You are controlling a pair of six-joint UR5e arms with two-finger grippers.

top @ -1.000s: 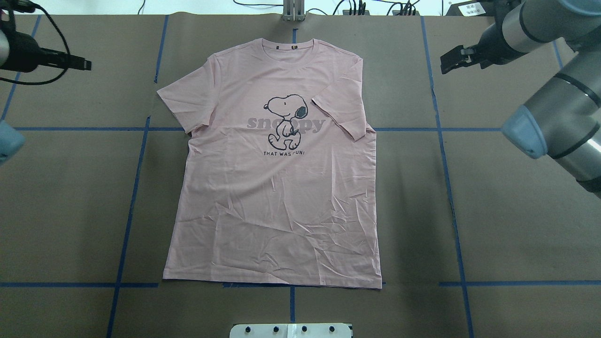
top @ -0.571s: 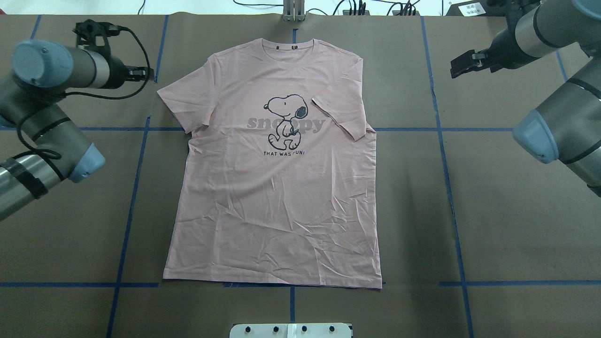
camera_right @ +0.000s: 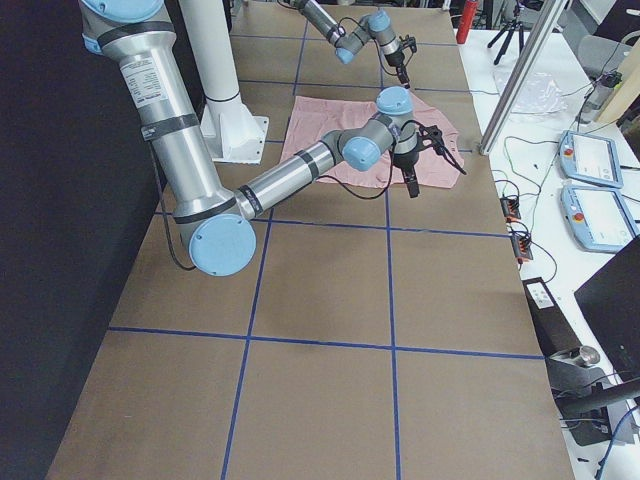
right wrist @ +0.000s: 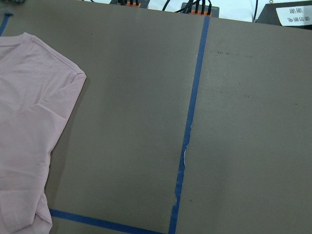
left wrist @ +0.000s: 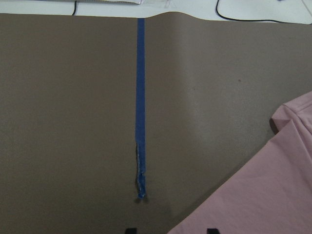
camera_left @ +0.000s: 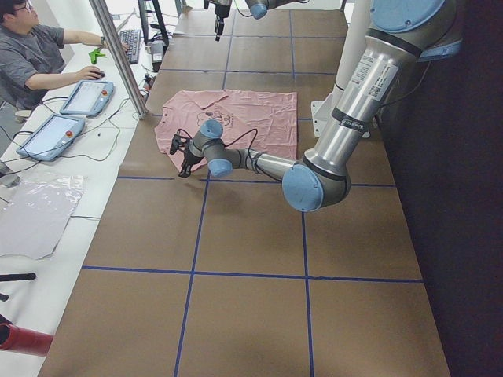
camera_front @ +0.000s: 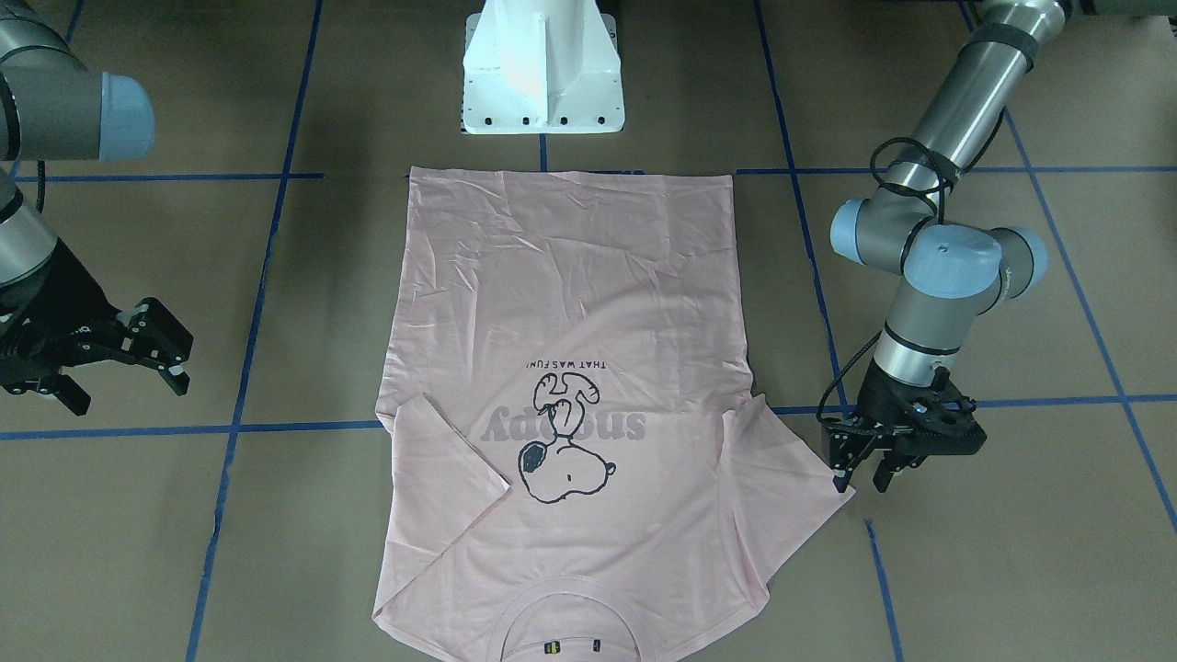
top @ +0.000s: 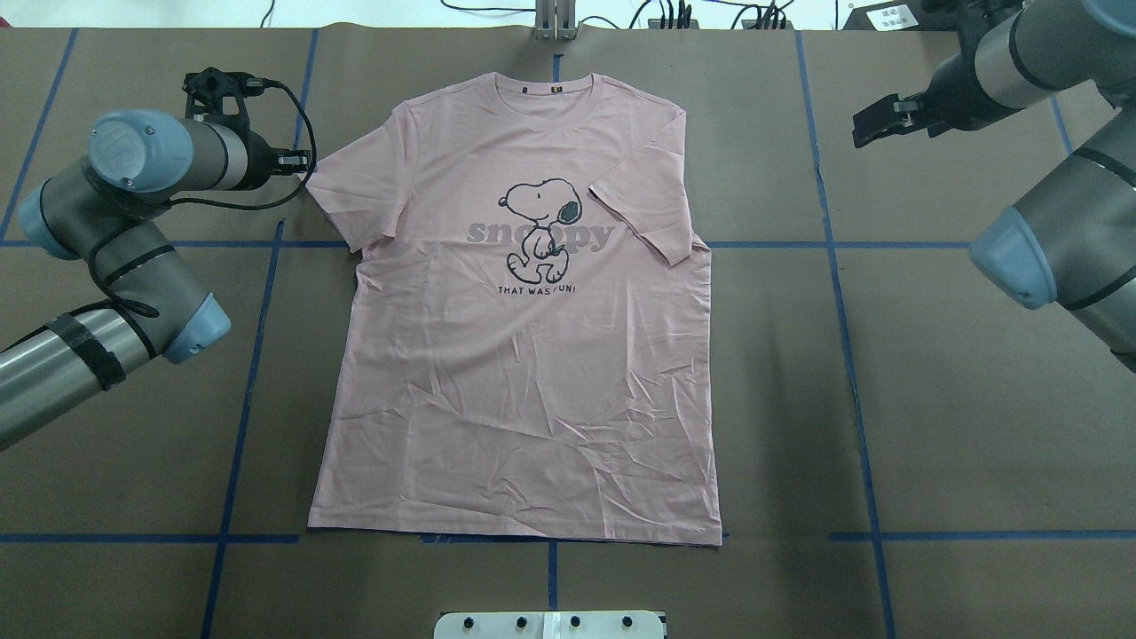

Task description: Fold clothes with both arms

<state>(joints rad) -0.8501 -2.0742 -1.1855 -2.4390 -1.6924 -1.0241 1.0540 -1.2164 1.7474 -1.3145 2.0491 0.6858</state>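
Observation:
The pale pink T-shirt [top: 524, 373] lies flat and print-up on the brown table, collar at the far edge; one sleeve [top: 643, 217] is folded in over the body. My left gripper [top: 302, 162] is low at the tip of the spread-out sleeve [camera_front: 791, 460]. It is open [camera_front: 860, 471], and in the left wrist view the sleeve edge [left wrist: 263, 195] lies between the two fingertips. My right gripper [top: 874, 124] hangs open [camera_front: 119, 359] above bare table beside the shirt's far shoulder [right wrist: 29, 97], holding nothing.
Blue tape lines [top: 839, 293] cross the table. The white pedestal base [camera_front: 542, 74] stands at the shirt's hem side. A metal post [top: 555, 22] and cables sit at the far edge. A person [camera_left: 31, 55] sits at a side desk with tablets.
The left arm has swung in from the table's left edge, bringing its gripper to the sleeve tip. The right gripper has drawn back slightly to the right. The shirt lies as before.

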